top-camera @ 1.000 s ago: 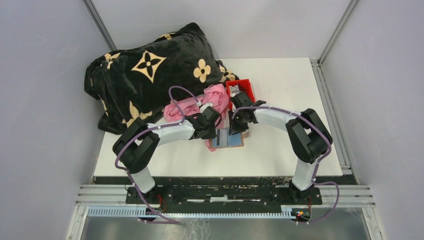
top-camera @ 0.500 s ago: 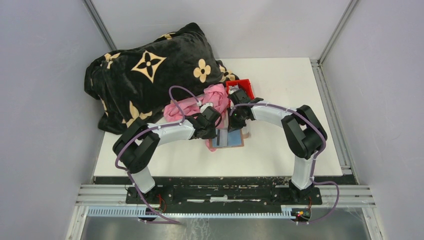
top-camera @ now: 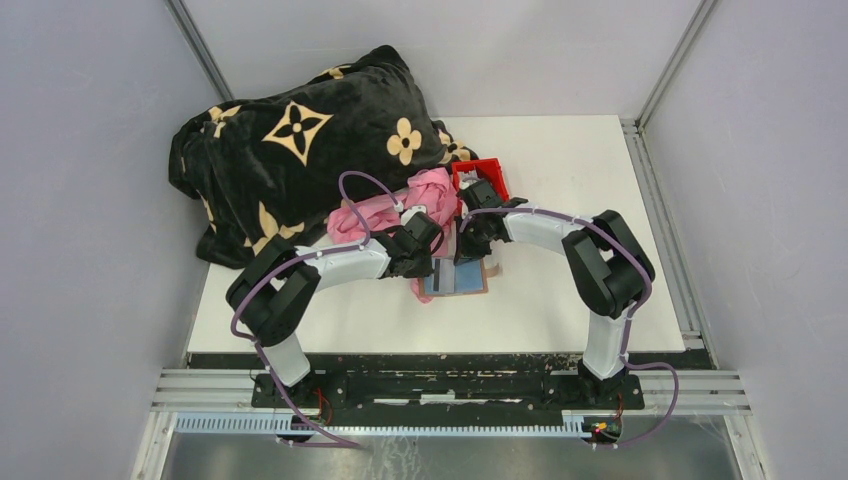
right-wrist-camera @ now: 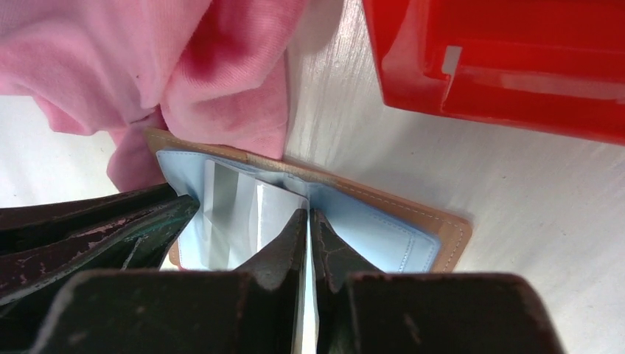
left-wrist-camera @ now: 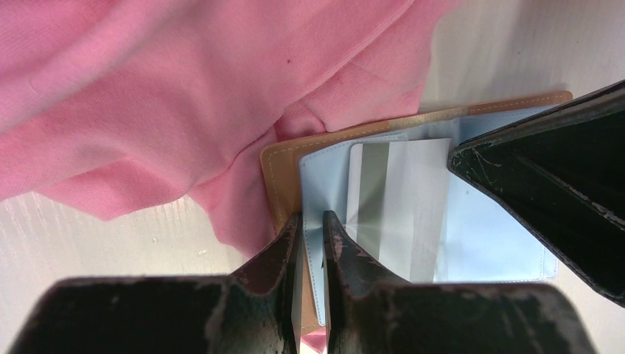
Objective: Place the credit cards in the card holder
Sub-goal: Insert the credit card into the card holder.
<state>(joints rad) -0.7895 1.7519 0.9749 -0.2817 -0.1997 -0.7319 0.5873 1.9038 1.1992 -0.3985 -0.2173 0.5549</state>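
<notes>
Your left pincer (left-wrist-camera: pixel 311 230) nips the edge of the open card holder (left-wrist-camera: pixel 278 169). Your right pincer (right-wrist-camera: pixel 308 220), lower centre, sits pinched on a grey card (right-wrist-camera: pixel 274 210).

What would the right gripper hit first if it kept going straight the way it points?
Probably the open card holder: the right gripper aims at its blue lining, its tips right beside a grey card tucked there. Depth is unclear.

White-topped table (top-camera: pixel 570 150) enclosed on three sides by plain grey walls (top-camera: pixel 450 50), with aluminium frame posts (top-camera: pixel 675 55) at the rear corners. A slotted metal rail (top-camera: pixel 700 385) spans the near edge, and below it lies what may be a bare metal floor panel (top-camera: pixel 450 455). Lighting is even and diffuse.
</notes>
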